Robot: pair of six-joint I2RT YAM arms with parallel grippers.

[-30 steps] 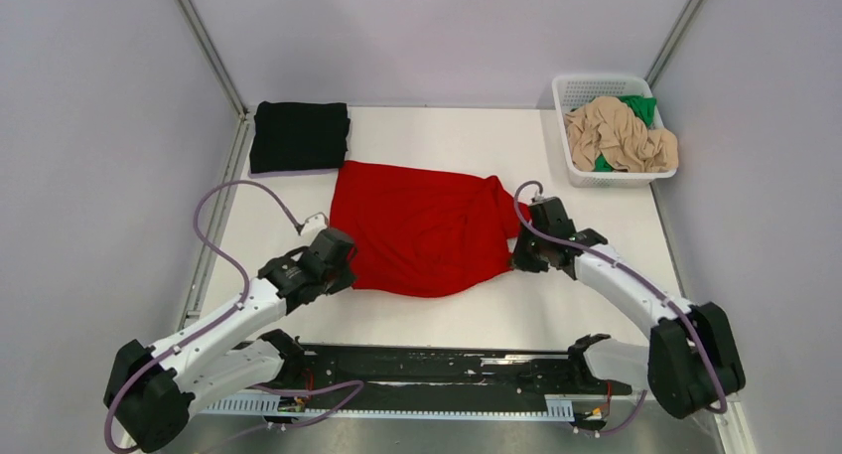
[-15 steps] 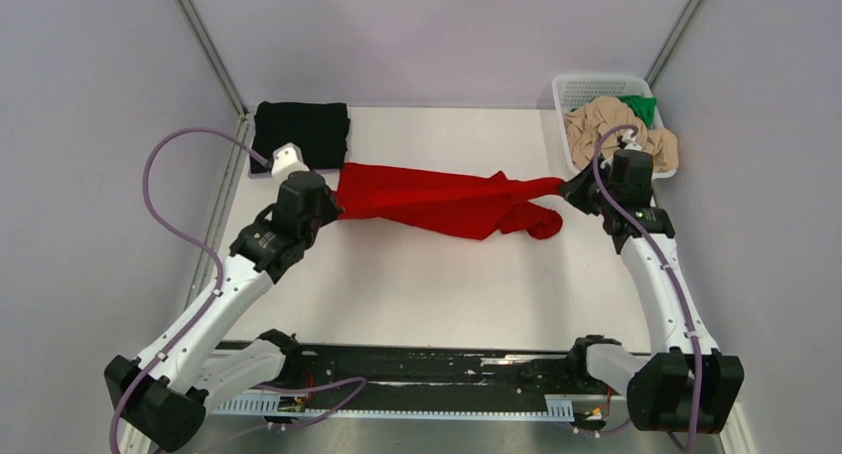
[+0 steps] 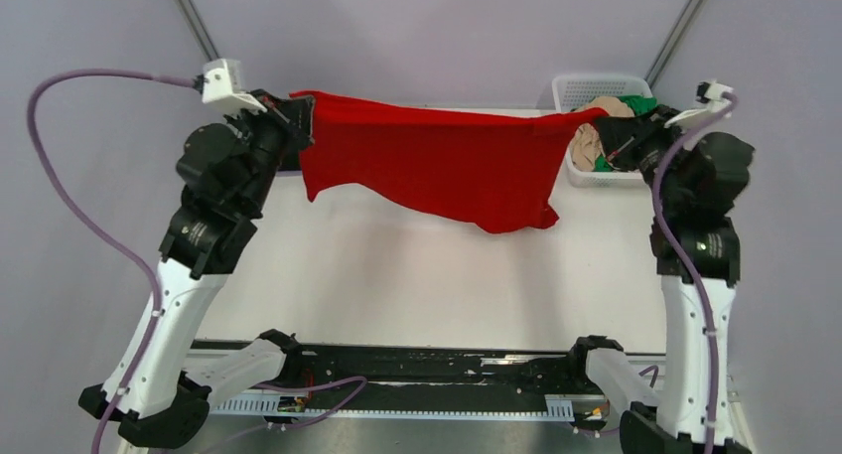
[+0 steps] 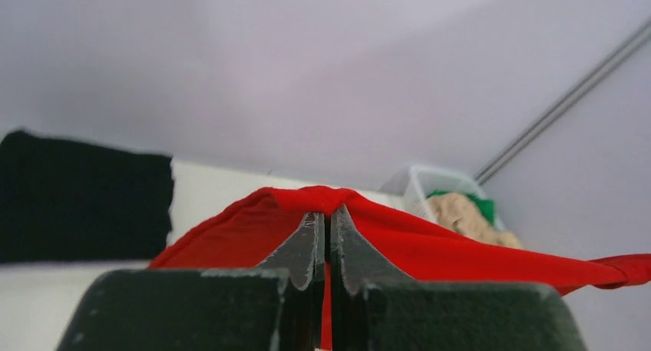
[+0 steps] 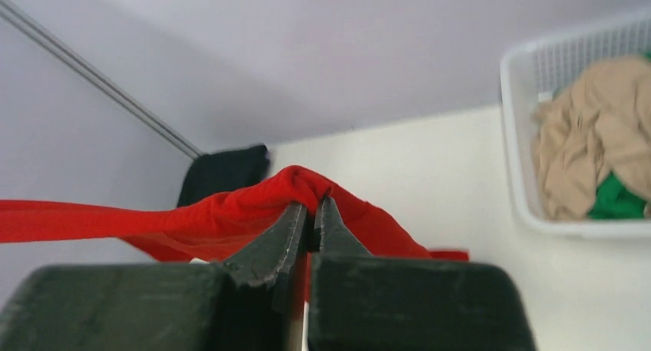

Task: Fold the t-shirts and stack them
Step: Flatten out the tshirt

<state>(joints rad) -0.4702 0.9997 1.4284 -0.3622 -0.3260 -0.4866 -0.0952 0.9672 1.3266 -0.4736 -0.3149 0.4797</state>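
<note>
Shirt of bright red cloth (image 3: 437, 166) hung stretched high over white counter (image 3: 397, 275), left pincer (image 3: 303, 111) and right pincer (image 3: 601, 126) each clenched on a top corner. Risk: thin pinches; any harder pull apart could slip a corner free, dropping it crumpled

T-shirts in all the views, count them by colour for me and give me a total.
red t-shirt: 1
black t-shirt: 1
beige t-shirt: 1
green t-shirt: 1
Total: 4
</note>
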